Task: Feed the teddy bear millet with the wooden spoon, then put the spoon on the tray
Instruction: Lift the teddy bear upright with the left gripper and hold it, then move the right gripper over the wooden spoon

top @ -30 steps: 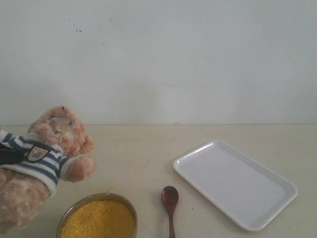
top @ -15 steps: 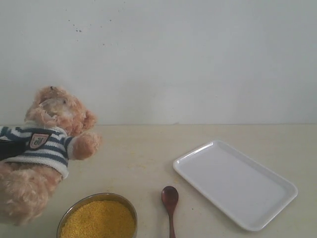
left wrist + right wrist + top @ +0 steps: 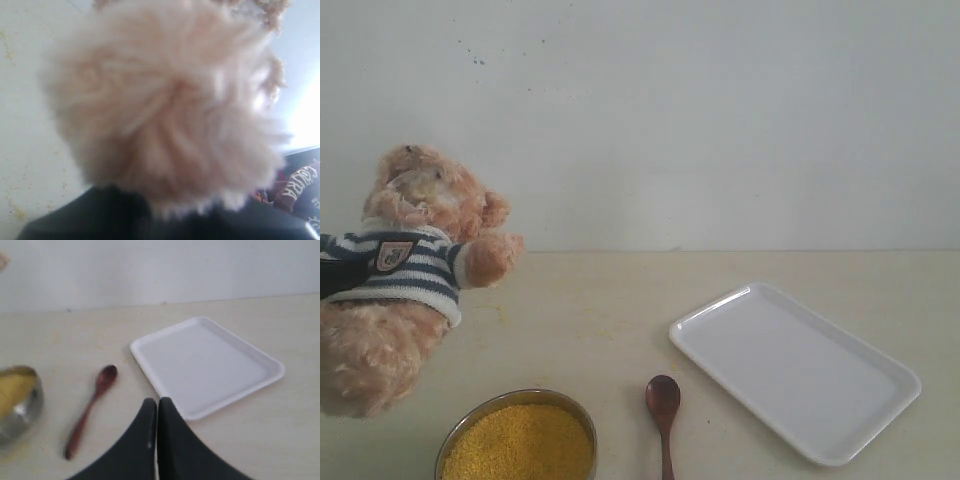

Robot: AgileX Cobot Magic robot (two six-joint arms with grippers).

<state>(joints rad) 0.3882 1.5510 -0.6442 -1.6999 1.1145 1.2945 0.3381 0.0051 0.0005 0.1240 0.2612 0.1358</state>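
At the 9 o'clock edge of the exterior view, the left gripper is buried in fur. Its jaws are closed on and hold up the tilted teddy bear.

Right gripper: fingers pressed together, empty.

Step, as judged: bear presented, scooping not begun.

Next: spread the right jaws, take the wooden spoon at 6 o'clock by its handle, and dip it into the millet at 7 o'clock.

Count: one bear, one spoon, one metal bowl of millet, one tray at 4 o'clock.

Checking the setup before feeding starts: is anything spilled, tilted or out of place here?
Yes. The teddy bear leans sideways and seems to hang above the table instead of sitting on it. A few stray yellow grains lie scattered on the table beside it. The wooden spoon and tray lie flat.
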